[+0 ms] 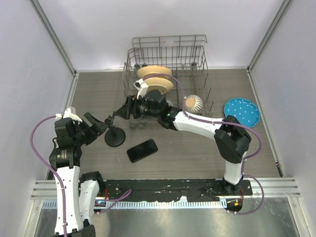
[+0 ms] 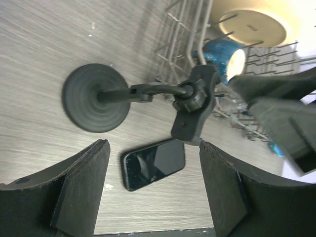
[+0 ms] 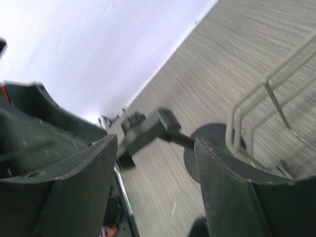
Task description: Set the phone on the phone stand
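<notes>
Lying flat on bench (image 1: pixel 207 148), phone (image 1: pixel 142 150) sat near-right of phone stand (image 1: pixel 114 137). Left end effector (image 1: pixel 98 124), right end effector (image 1: pixel 122 110): both spread, empty, flanking clamp head (image 2: pixel 191 111). Best: steady stand, pinch phone's long edges before lifting.

L tool (image 2: pixel 153 147), R tool (image 3: pixel 155 142) — open
</notes>
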Controlling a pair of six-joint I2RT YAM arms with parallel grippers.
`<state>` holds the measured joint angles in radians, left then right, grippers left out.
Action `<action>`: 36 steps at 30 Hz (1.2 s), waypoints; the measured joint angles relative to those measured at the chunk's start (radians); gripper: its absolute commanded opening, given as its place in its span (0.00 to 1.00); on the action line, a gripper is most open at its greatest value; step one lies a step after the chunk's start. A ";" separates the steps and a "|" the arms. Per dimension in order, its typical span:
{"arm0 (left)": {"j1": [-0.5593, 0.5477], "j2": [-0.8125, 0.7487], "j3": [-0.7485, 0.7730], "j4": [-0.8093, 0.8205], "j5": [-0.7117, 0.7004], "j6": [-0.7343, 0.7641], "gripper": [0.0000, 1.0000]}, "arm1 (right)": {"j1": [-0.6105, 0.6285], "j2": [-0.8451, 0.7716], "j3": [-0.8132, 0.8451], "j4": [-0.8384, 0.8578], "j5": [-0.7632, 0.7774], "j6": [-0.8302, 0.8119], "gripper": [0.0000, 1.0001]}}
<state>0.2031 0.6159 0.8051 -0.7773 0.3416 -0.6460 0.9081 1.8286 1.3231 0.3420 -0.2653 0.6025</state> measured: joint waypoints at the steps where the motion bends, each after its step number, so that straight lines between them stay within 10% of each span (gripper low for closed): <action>1: -0.011 0.004 0.005 -0.014 -0.024 0.010 0.80 | -0.002 0.016 0.024 0.000 0.002 0.018 0.64; 11: -0.185 0.116 0.101 -0.093 -0.178 0.062 0.89 | -0.025 0.188 0.192 -0.005 -0.011 0.203 0.67; 27: -0.224 0.150 0.024 0.020 -0.167 -0.035 0.67 | -0.035 0.196 0.066 0.224 -0.082 0.414 0.19; 36: -0.227 0.152 0.024 0.031 -0.319 -0.054 0.70 | 0.005 0.096 -0.140 0.348 0.023 0.551 0.18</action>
<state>-0.0235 0.7681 0.8291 -0.7460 0.0231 -0.6998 0.9127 1.9247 1.1831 0.6895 -0.2424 1.1538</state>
